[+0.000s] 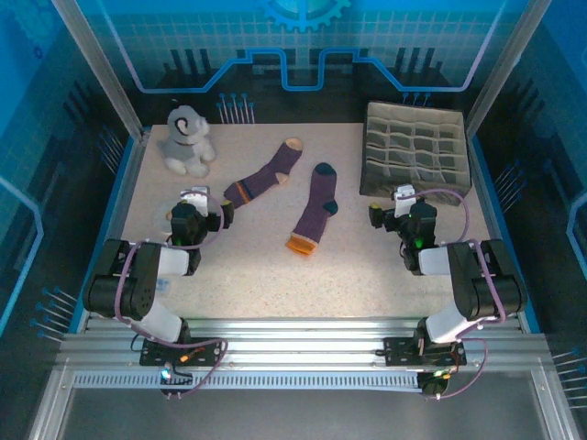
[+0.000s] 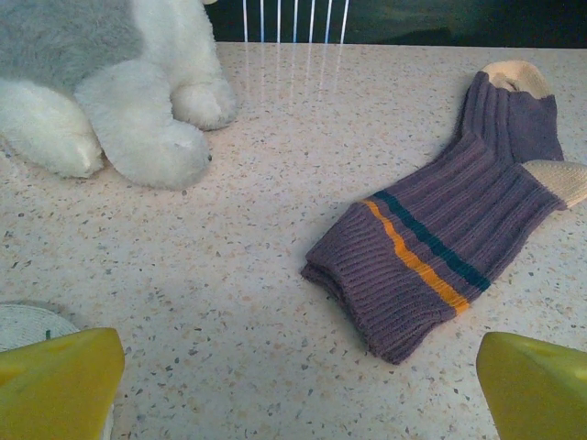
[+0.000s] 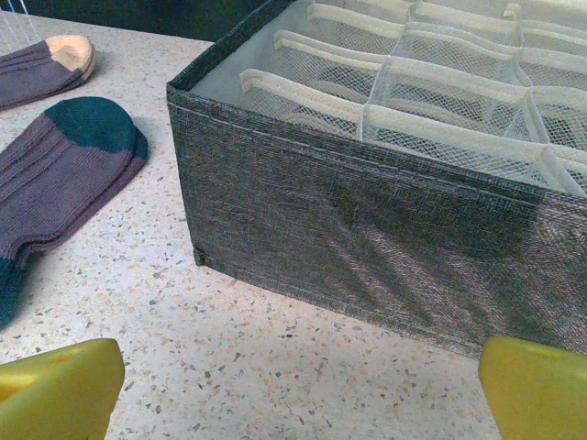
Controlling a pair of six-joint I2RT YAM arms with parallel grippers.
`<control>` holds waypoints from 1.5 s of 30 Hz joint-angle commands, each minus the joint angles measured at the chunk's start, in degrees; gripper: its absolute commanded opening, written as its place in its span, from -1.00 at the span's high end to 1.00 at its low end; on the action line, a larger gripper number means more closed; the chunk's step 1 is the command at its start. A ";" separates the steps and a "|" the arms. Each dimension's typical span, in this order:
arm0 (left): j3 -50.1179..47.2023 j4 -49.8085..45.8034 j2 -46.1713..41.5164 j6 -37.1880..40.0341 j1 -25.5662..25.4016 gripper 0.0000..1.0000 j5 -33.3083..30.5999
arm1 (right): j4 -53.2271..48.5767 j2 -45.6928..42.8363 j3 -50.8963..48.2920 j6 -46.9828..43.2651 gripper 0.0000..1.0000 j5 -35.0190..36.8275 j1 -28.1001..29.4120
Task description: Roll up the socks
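Left gripper (image 2: pixel 293 399): jaws wide apart, empty.
Right gripper (image 3: pixel 298 394): jaws wide apart, empty.
Tan-toed sock (image 1: pixel 264 174): flat, centre frame.
Navy-toed sock (image 1: pixel 315 215): flat, just right of it, apart.
Toy (image 1: pixel 188 139): upper left.
Box (image 1: pixel 415 147): upper right.

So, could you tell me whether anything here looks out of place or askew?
Nothing seems out of place. The tan-toed purple knit sock and navy-toed purple knit sock lie flat, apart, at different angles; nothing looks damaged.
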 commanded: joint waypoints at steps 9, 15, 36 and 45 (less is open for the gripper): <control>-0.73 0.05 -1.32 -0.78 0.67 -0.99 -0.15 | -0.09 -1.16 -0.41 0.92 -1.00 0.70 0.34; -0.68 0.00 -1.32 -0.79 0.68 -0.99 -0.10 | -0.09 -1.16 -0.39 0.92 -1.00 0.69 0.40; 0.44 -4.11 -3.73 -0.96 1.23 -0.99 1.49 | -5.97 -5.69 0.79 0.90 -1.00 -1.72 -0.44; 9.62 -31.72 -19.69 -6.75 1.15 -0.98 5.48 | -43.00 -19.47 15.43 0.07 -0.75 -1.32 9.76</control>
